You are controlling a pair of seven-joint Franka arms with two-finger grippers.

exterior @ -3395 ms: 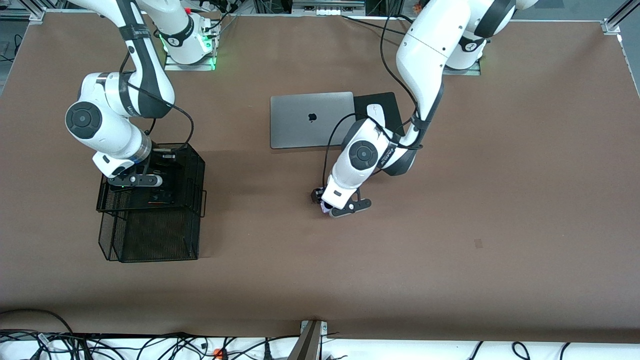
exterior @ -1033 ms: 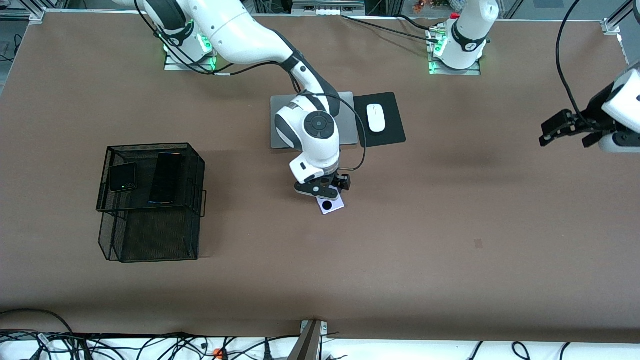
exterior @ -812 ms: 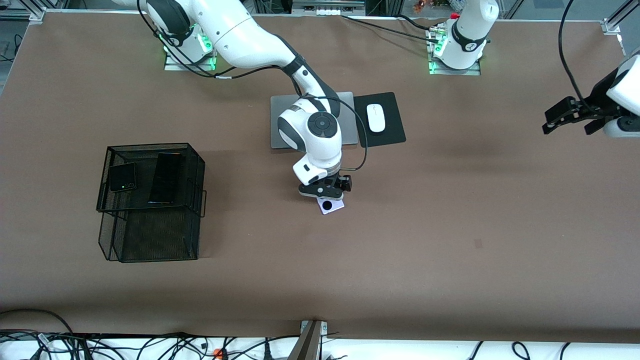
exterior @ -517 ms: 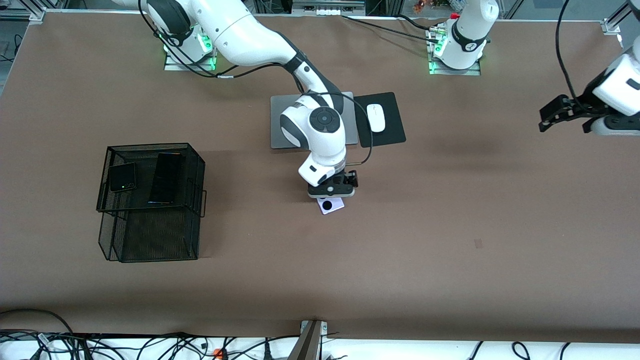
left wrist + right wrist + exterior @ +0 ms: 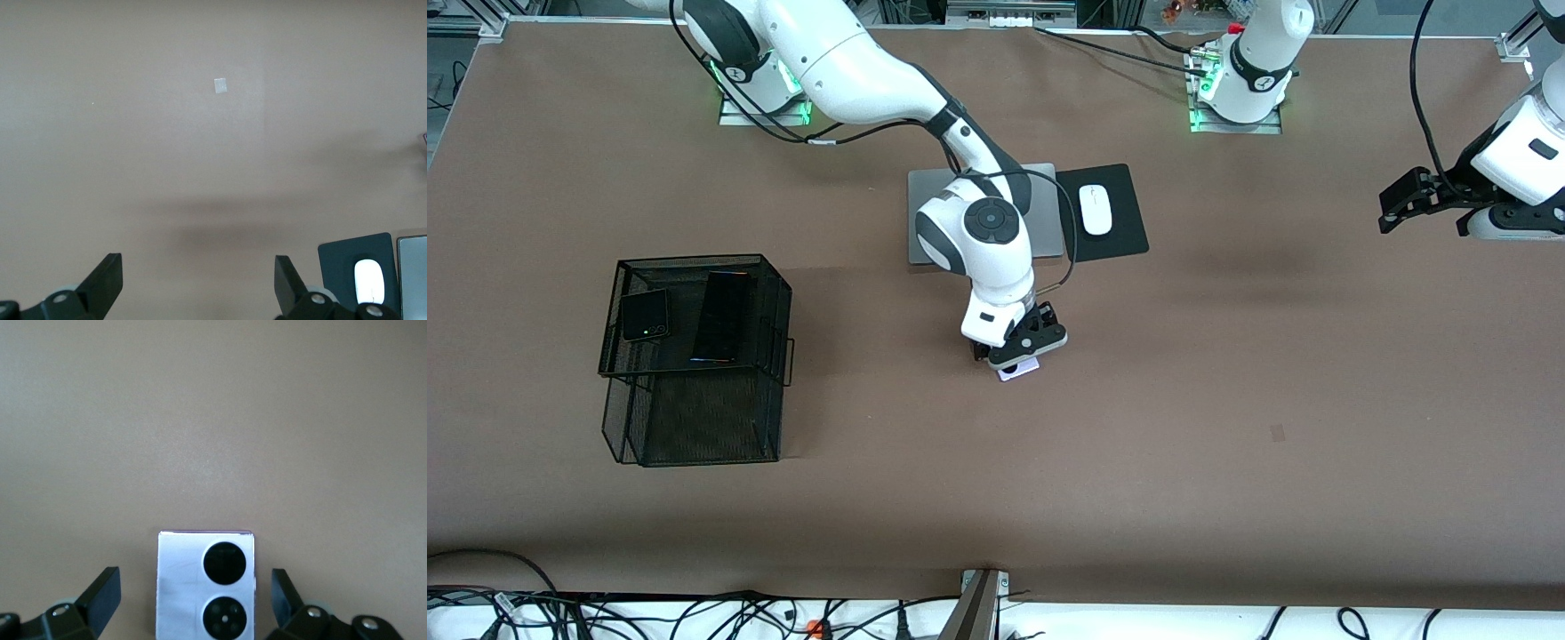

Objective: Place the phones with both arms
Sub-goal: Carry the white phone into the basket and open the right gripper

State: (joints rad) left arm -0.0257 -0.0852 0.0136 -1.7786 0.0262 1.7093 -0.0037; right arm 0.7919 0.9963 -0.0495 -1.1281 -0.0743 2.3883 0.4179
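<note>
A small square lilac-white phone (image 5: 1019, 371) (image 5: 180, 580) with two round black circles lies flat on the brown table (image 5: 1227, 400), nearer the front camera than the laptop. My right gripper (image 5: 1021, 354) (image 5: 193, 588) hangs low over it, open, one finger on each side and clear of its edges. A small black flip phone (image 5: 645, 314) and a long black slab phone (image 5: 722, 316) lie on the top tier of a black mesh basket (image 5: 774, 302) toward the right arm's end. My left gripper (image 5: 1400, 203) (image 5: 197, 268) is open and empty, up over the left arm's end of the table.
A grey laptop (image 5: 929, 222) (image 5: 413, 267) lies closed near the robots' bases, partly covered by the right arm. Beside it a white mouse (image 5: 1096, 210) (image 5: 368, 280) rests on a black pad (image 5: 1125, 236) (image 5: 340, 257). A small pale mark (image 5: 220, 85) sits on the table.
My right gripper has turned and come down over the lilac-white phone, now covering most of it. The left arm has risen high over its end of the table.
</note>
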